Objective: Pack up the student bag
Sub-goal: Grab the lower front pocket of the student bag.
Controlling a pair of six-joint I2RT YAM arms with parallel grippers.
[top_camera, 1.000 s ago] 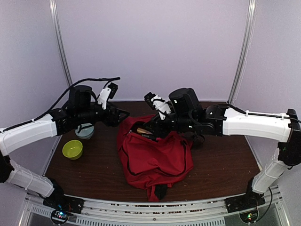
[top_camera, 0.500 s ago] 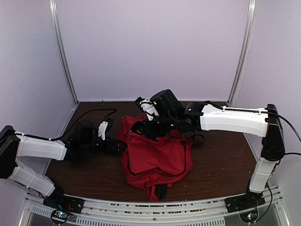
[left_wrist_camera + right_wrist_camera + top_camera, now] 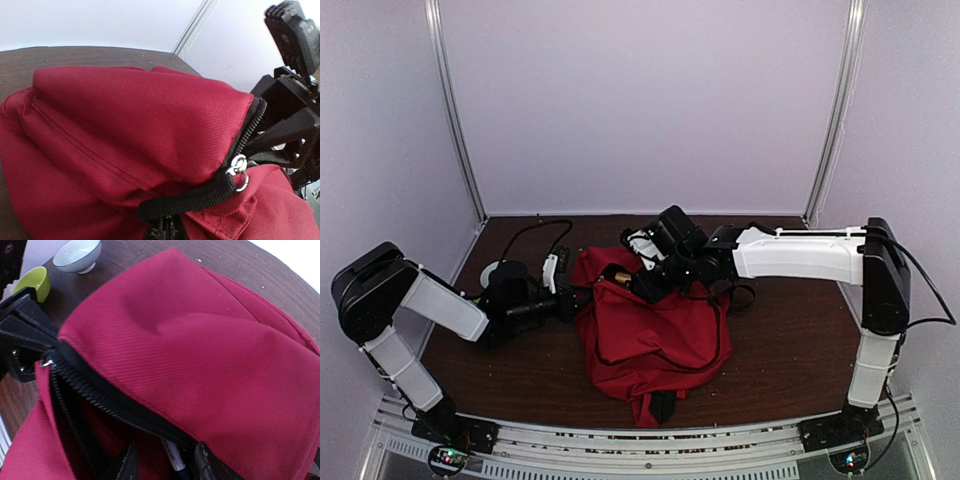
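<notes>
The red student bag (image 3: 655,325) lies mid-table with its black zipper partly undone at the far end. My left gripper (image 3: 575,298) sits low at the bag's left edge. In the left wrist view its fingertips (image 3: 162,231) are shut right under the black zipper pull strap (image 3: 200,197), which runs from the ringed slider (image 3: 237,170); I cannot tell whether the strap is pinched. My right gripper (image 3: 642,280) reaches into the bag's mouth. Its jaws (image 3: 167,466) stand open under the red flap (image 3: 200,350), with a pale pen (image 3: 172,457) loose between them inside the bag.
A green bowl (image 3: 32,282) and a pale bowl (image 3: 77,255) stand on the brown table beyond the bag's left side; the pale bowl (image 3: 498,270) peeks out behind the left arm. Black straps (image 3: 740,295) trail at the bag's right. Purple walls close in the table.
The left arm came down from above the bowls to the bag's left edge and its jaws closed. The right gripper shifted lower into the bag's opening.
</notes>
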